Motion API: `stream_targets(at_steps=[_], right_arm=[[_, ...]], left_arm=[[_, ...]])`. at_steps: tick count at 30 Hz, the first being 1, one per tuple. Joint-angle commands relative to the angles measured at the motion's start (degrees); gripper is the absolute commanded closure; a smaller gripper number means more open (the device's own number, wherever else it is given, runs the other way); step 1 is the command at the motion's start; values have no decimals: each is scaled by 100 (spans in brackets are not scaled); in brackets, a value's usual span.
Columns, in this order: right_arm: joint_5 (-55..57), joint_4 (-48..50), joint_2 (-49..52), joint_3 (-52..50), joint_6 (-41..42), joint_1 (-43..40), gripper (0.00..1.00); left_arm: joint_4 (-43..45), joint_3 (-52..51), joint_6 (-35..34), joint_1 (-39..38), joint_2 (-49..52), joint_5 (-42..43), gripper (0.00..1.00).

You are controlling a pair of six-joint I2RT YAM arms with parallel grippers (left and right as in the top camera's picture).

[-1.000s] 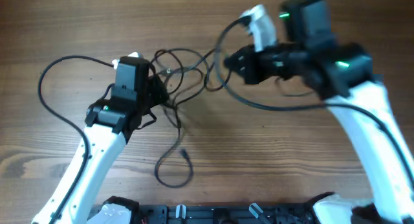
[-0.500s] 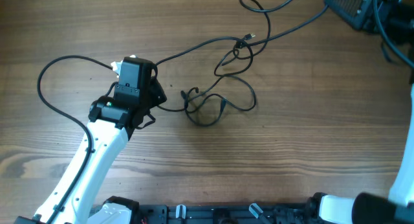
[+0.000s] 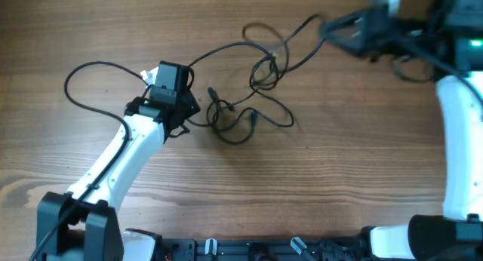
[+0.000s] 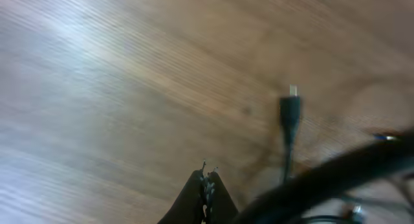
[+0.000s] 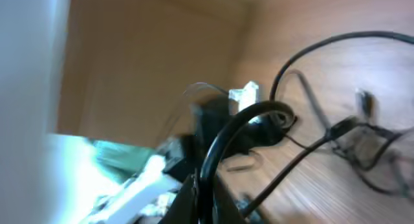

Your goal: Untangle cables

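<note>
Several thin black cables [image 3: 249,118] lie in loose tangled loops mid-table, with a higher loop [image 3: 264,63] behind them. My left gripper [image 3: 194,102] is at the clump's left edge; in the left wrist view its jaws [image 4: 207,177] are shut with nothing visible between the tips. A small plug end [image 4: 290,111] lies just ahead, and a blurred cable [image 4: 336,179] crosses close by. My right gripper [image 3: 333,29], blurred at the top right, is shut on a cable [image 5: 255,117] that arcs out of its jaws [image 5: 204,185] towards the tangle [image 5: 352,130].
The wooden table [image 3: 339,170] carries the cables. The left arm's own black wire [image 3: 83,76] loops at the far left. The right arm [image 3: 460,140] runs down the right edge. A black rail [image 3: 249,250] lines the front edge.
My right gripper swung far out to the top right with the cable, then came back left. The tangle spread into wider loops. My left gripper moved lower.
</note>
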Motion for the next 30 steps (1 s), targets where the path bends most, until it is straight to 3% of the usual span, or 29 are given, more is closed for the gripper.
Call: stream_targets(at_steps=[1,4,8,12,15,22,23,24,27,28,29,30], right_arm=[[1318,-264,-31,11,-1193,935,96],[1585,-332,-31,11,-1259,1685,95],[-225,70,-31,13,-1394,1794,96],[-802,1541,-33,13,-190,1058,96],[581,2476,-33,13,826,-50,96],[4144,1517,-31,13,1010,-2083,96],[4098,1429,-31,13,988,-2304,96],[3233,1325,-26,13,708,-2435,96],[2037,719,-26,13,295,-2068,96],[1884,573,-26,13,-2,-1725,96],[1899,540,-26,13,-140,-1513,96],[2055,516,-26,13,-214,-1139,96]], left_arm=[[551,33,-92,-179,-85,435,96],[857,31,-337,-243,-85,428,96],[723,31,-343,-238,-79,428,96],[85,31,-299,-238,-76,409,96],[-745,28,114,-323,-70,382,96],[-855,-74,109,-417,-70,166,96],[-848,-74,107,-417,-70,166,96],[-785,-79,101,-417,-70,168,96],[-544,-79,-162,-417,-70,173,96],[-498,-79,-380,-417,-70,177,89],[-479,-76,-433,-420,-70,280,68],[-365,-72,-151,-417,-70,629,0]])
